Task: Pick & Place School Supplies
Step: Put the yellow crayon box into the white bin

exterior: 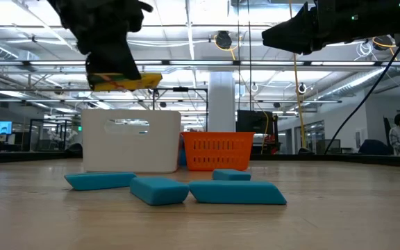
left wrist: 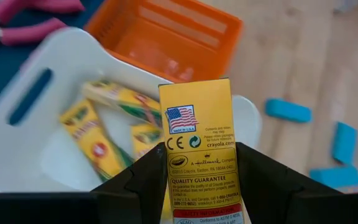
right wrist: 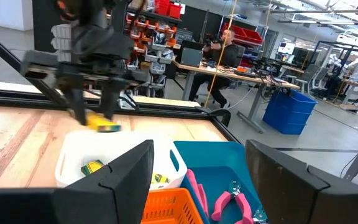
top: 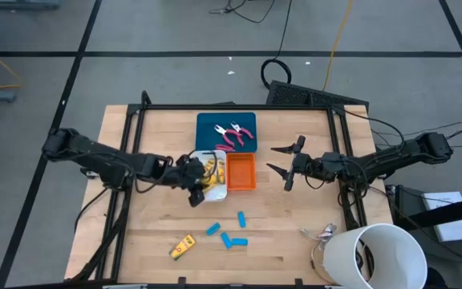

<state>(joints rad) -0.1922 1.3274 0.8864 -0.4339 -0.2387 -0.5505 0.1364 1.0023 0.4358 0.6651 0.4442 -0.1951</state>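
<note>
My left gripper [top: 195,178] hangs over the white tray [top: 216,191], shut on a yellow crayon box [left wrist: 197,124]. That box also shows in the low view as the yellow box [exterior: 127,82], above the white tray [exterior: 130,139]. Several yellow boxes [left wrist: 92,134] lie inside the tray. One more yellow box [top: 183,247] rests flat on the table near its near edge. Four blue pieces [top: 231,239] lie flat on the wood. Two pink-handled pliers [top: 235,135] lie in the teal tray [top: 207,124]. My right gripper [top: 281,160] is open, to the right of the orange tray [top: 241,171]. My left gripper pinches the yellow crayon box between its two fingers, by the long side edges near the end toward the wrist [left wrist: 197,180]. The fingers [left wrist: 142,177] lie along the box, slanting down from the table's left. The box is lifted clear above the white tray, its printed back face toward the wrist camera.
A big white cup [top: 379,257] lies on its side at the table's near right corner, with a small tangle of wires [top: 319,234] beside it. The orange tray [exterior: 217,151] stands right of the white one. Bare wood lies near the left and near edges.
</note>
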